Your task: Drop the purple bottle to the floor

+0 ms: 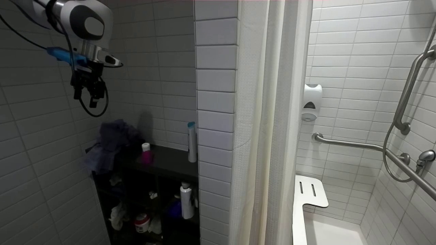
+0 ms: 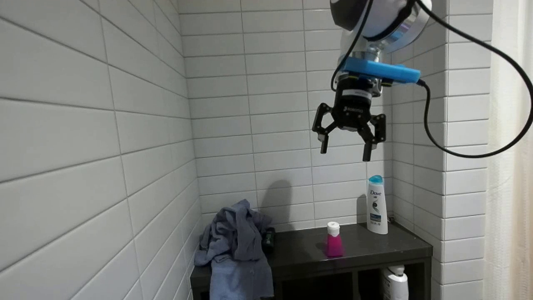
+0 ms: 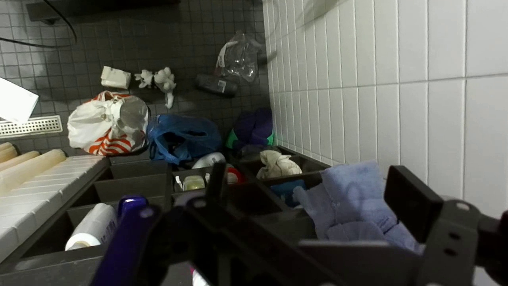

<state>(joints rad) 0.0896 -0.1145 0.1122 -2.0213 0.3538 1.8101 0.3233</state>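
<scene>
A small magenta-purple bottle (image 1: 146,156) with a white cap stands upright on the dark shelf unit (image 2: 300,250). It also shows upright near the shelf's front edge in an exterior view (image 2: 334,245). In the wrist view only a sliver of its white cap (image 3: 199,279) and magenta body shows at the bottom, behind a finger. My gripper (image 2: 345,153) is open with nothing between its fingers. It hangs pointing down, well above the shelf top and the bottle, in both exterior views (image 1: 86,99). Its two spread fingers also show in the wrist view (image 3: 315,194). The tiled floor (image 3: 178,43) shows beyond the shelf.
A tall white bottle (image 2: 377,206) with a blue cap stands right of the magenta one. A grey-blue towel (image 2: 239,246) drapes over the shelf's left end. A blue-purple bottle (image 1: 175,208) and a white bottle (image 1: 186,200) stand in a cubby. Bags (image 3: 109,123) lie on the floor.
</scene>
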